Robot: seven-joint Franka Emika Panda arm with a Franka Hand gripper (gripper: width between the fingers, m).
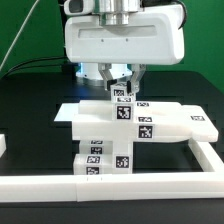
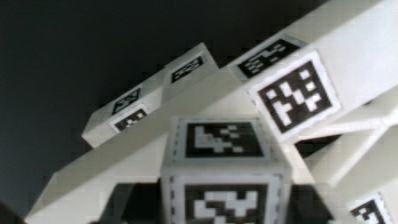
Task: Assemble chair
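Black table (image 1: 30, 110) open at exterior view's left; gripper (image 1: 121, 88) clamped narrow on chair (image 1: 125, 125) post, border rail (image 1: 150, 185) close in front.

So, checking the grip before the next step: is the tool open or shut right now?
Shut: in the exterior view the tool has its fingers drawn in close on a tagged white chair part standing upright above the assembly.

The blocky white plastic chair parts with black-and-white square tags (image 1: 125, 125) sit joined together on the black table. A flat slab lies across upright blocks.

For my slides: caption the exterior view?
Panda gripper shut on a tagged white chair part above the assembly, inside white border rails.
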